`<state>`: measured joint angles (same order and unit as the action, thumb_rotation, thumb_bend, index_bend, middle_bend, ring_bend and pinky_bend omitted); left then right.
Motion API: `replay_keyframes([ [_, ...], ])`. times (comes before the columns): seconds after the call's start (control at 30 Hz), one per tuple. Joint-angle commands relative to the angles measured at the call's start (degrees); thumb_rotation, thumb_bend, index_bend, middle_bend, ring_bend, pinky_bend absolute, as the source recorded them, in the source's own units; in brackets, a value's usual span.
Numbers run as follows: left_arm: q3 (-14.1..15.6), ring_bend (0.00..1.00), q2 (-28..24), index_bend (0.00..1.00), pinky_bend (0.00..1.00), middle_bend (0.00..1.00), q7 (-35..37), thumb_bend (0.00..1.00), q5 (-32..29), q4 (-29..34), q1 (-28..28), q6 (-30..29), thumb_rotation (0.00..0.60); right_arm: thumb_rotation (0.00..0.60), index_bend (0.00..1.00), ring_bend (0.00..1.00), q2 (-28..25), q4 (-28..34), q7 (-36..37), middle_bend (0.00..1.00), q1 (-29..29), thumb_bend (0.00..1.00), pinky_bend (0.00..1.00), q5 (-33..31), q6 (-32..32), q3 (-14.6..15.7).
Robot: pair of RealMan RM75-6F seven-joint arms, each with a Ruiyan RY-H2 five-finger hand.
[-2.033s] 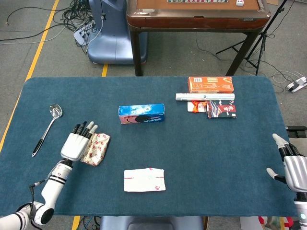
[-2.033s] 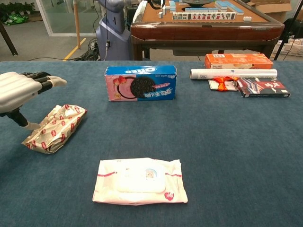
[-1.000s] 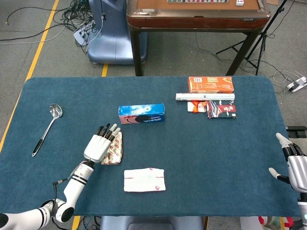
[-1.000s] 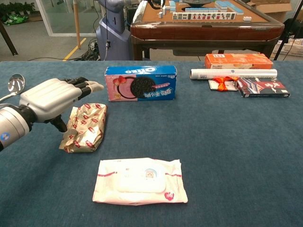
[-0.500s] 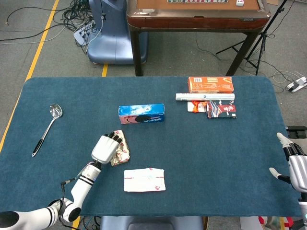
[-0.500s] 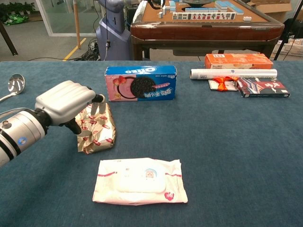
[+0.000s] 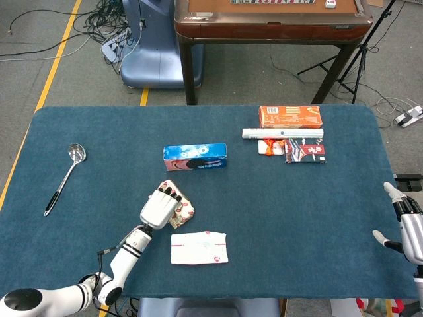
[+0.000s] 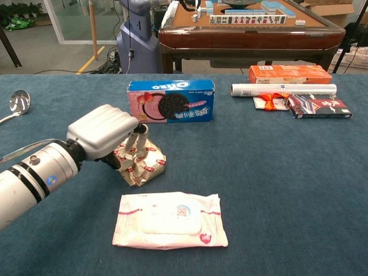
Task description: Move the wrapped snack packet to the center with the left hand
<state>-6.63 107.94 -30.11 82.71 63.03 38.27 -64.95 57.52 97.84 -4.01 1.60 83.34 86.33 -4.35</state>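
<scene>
left hand [image 8: 105,133] covering snack packet [image 8: 144,164], fingers [image 8: 137,138] curled over it

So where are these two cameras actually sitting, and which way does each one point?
Head view: high above the near edge, looking steeply down on the whole blue table; it shows the left hand with its forearm, and the right hand at the right edge.
Chest view: lower, but well above the table top, looking forward and down at a slant across the table to the room behind; only the left hand and its forearm show.
Both share the left hand on the snack packet, the Oreo box and the wipes pack.
</scene>
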Motion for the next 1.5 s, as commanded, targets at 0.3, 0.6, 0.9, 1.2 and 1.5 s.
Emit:
replay_keyframes([
  [0.3,-0.1,0.42,2.3,0.64,0.63,0.59,-1.2,0.00,1.3,0.4,1.3,-0.6,0.600,0.600,0.08,0.23,-0.3,0.1,0.4,0.20,-0.1,0.00,0.64,0.2,0.2,0.0],
  [0.6,-1.7,0.42,4.7,0.66,0.64,0.59,-1.7,0.00,0.0,-2.3,3.5,1.9,0.600,0.600,0.08,0.23,-0.6,0.2,1.3,0.20,-0.7,0.00,0.64,0.5,1.7,-0.4],
  [0.9,-2.7,0.43,7.7,0.67,0.65,0.62,-0.4,0.00,-0.4,-5.6,5.3,2.5,0.600,0.600,0.08,0.23,-1.5,0.6,2.9,0.20,-1.6,0.00,0.64,0.9,3.9,-0.9],
  [1.2,-4.7,0.44,9.7,0.67,0.65,0.62,-1.9,0.00,-1.6,-7.2,7.1,2.5,0.600,0.600,0.08,0.23,-1.9,0.5,4.1,0.20,-2.2,0.00,0.64,1.2,5.4,-1.4],
  [1.5,-5.3,0.44,4.8,0.67,0.66,0.62,-8.5,0.00,-4.0,1.3,4.3,-0.5,0.600,0.600,0.08,0.23,-1.9,0.5,3.7,0.21,-2.0,0.00,0.64,0.7,4.6,-1.4],
])
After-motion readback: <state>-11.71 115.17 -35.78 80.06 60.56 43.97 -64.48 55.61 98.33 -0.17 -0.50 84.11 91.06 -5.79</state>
